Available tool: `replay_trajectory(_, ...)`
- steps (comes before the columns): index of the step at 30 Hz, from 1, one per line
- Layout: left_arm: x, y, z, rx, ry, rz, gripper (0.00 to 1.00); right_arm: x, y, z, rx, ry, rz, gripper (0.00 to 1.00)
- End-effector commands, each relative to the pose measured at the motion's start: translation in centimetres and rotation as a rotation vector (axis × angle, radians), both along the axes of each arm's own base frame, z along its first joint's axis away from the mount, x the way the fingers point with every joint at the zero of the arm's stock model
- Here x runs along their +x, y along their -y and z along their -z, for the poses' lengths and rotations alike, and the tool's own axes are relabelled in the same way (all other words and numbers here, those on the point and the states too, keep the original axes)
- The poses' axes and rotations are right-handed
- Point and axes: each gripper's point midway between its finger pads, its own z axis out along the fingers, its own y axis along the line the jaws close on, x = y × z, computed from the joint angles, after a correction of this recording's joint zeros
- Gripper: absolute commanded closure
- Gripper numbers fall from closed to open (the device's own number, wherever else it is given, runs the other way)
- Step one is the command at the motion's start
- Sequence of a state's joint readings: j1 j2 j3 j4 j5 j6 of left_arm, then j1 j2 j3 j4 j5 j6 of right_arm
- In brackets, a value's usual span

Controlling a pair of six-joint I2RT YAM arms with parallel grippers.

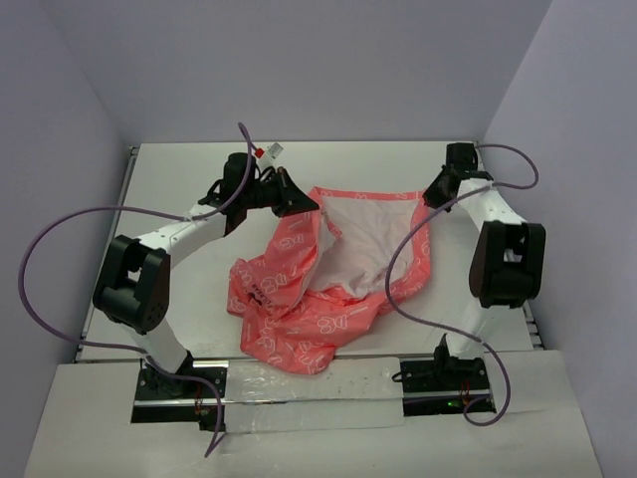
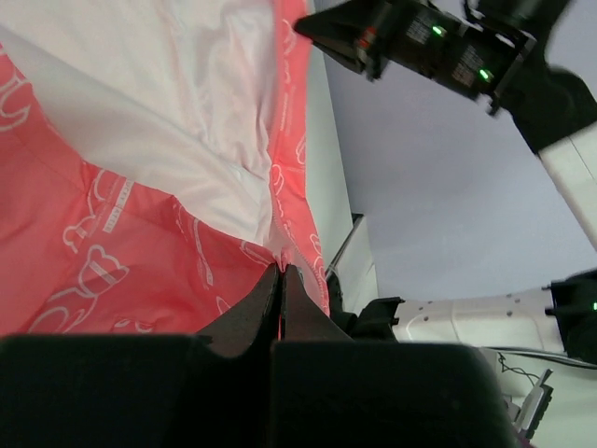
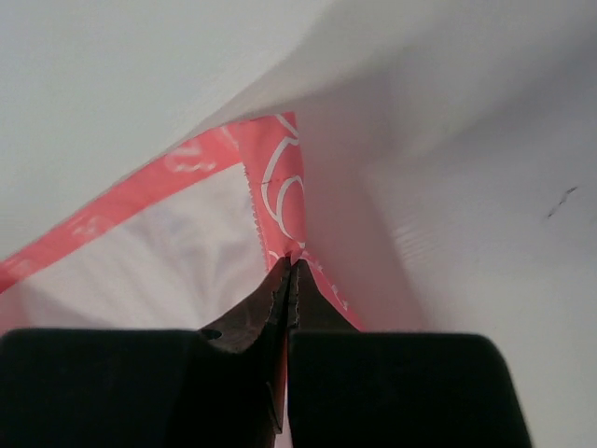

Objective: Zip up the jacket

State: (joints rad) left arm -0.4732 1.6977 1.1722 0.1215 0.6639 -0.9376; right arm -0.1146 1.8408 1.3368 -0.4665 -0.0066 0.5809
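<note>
The coral-pink jacket (image 1: 299, 299) with white outline motifs lies open on the table, its white lining (image 1: 358, 244) facing up. My left gripper (image 1: 299, 202) is shut on the jacket's far left corner; in the left wrist view its tips (image 2: 280, 271) pinch the pink edge (image 2: 298, 140). My right gripper (image 1: 436, 192) is shut on the jacket's far right corner. In the right wrist view its tips (image 3: 293, 264) clamp a pink strip (image 3: 280, 177) edged with zipper teeth. The fabric stretches between the two grippers along the far edge.
The white table (image 1: 179, 179) carries the jacket's lower part, bunched toward the near edge (image 1: 289, 344). Purple cables (image 1: 60, 249) loop off both arms, one crossing the jacket's right side (image 1: 398, 269). Grey walls close in the table at the back and sides.
</note>
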Motion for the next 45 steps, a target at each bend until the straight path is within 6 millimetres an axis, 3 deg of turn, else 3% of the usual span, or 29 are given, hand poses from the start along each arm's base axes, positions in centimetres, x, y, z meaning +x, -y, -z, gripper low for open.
replay_trajectory(1,1.2,-0.9,-0.7,-0.062,0.039,0.020,1.00,-1.8,-4.3,-7.0,-0.050,0.150,-0.111,1.00)
replay_trajectory(2,1.7,-1.5,-0.6,-0.066,0.041,0.009,1.00,-2.8,-7.1,-8.7,-0.048,0.193,-0.182,1.00)
replay_trajectory(5,2.4,-2.7,-0.2,-0.072,0.034,0.003,1.00,-5.9,-11.9,-10.4,-0.057,0.249,-0.321,1.00)
replay_trajectory(7,2.5,-3.0,-0.2,-0.083,0.037,0.027,1.00,-8.6,-16.3,-10.6,-0.029,0.266,-0.460,1.00)
replay_trajectory(9,2.5,-3.2,-0.6,-0.101,0.056,0.057,1.00,-11.2,-19.3,-10.7,0.013,0.267,-0.562,1.00)
replay_trajectory(12,2.1,-3.9,-1.2,-0.130,0.101,0.078,1.00,-13.7,-21.4,-9.7,0.090,0.238,-0.638,1.00)
replay_trajectory(14,1.8,-4.4,-1.3,-0.152,0.111,0.086,1.00,-14.7,-21.7,-8.1,0.109,0.194,-0.654,1.00)
replay_trajectory(17,0.8,-5.2,-2.2,-0.243,0.127,0.139,1.00,-15.7,-21.2,-4.1,0.100,0.071,-0.647,1.00)
replay_trajectory(19,0.8,-5.9,-2.0,-0.270,0.150,0.114,1.00,-16.3,-22.1,-1.5,0.142,-0.045,-0.681,1.00)
replay_trajectory(20,0.8,-6.0,-2.0,-0.281,0.158,0.107,1.00,-16.6,-22.4,-0.5,0.150,-0.100,-0.692,0.97)
replay_trajectory(21,0.7,-6.1,-2.2,-0.298,0.175,0.108,1.00,-17.1,-22.1,1.2,0.140,-0.189,-0.685,0.89)
replay_trajectory(24,-0.4,-6.1,-1.8,-0.352,0.138,0.135,1.00,-15.7,-21.8,0.5,0.074,-0.183,-0.658,0.76)
replay_trajectory(26,-1.3,-6.1,-2.8,-0.404,0.195,0.183,1.00,-14.0,-22.3,-2.9,0.072,-0.053,-0.669,0.66)
replay_trajectory(29,-1.8,-6.2,-3.2,-0.440,0.195,0.207,1.00,-13.0,-23.0,-6.4,0.081,0.063,-0.709,0.51)
replay_trajectory(30,-2.0,-6.2,-3.4,-0.457,0.205,0.220,1.00,-12.7,-23.3,-7.9,0.085,0.103,-0.731,0.49)
replay_trajectory(33,-1.8,-6.1,-3.5,-0.467,0.206,0.226,1.00,-12.0,-23.4,-9.8,0.072,0.155,-0.740,0.48)
replay_trajectory(37,-1.3,-6.1,-3.2,-0.449,0.195,0.206,1.00,-11.9,-23.2,-9.7,0.049,0.160,-0.736,0.50)
replay_trajectory(40,-0.9,-6.0,-3.3,-0.416,0.211,0.190,1.00,-12.4,-22.5,-8.4,-0.025,0.125,-0.773,0.54)
replay_trajectory(45,-0.3,-6.0,-3.1,-0.373,0.208,0.174,1.00,-13.9,-22.5,-5.2,-0.139,-0.009,-0.892,0.50)
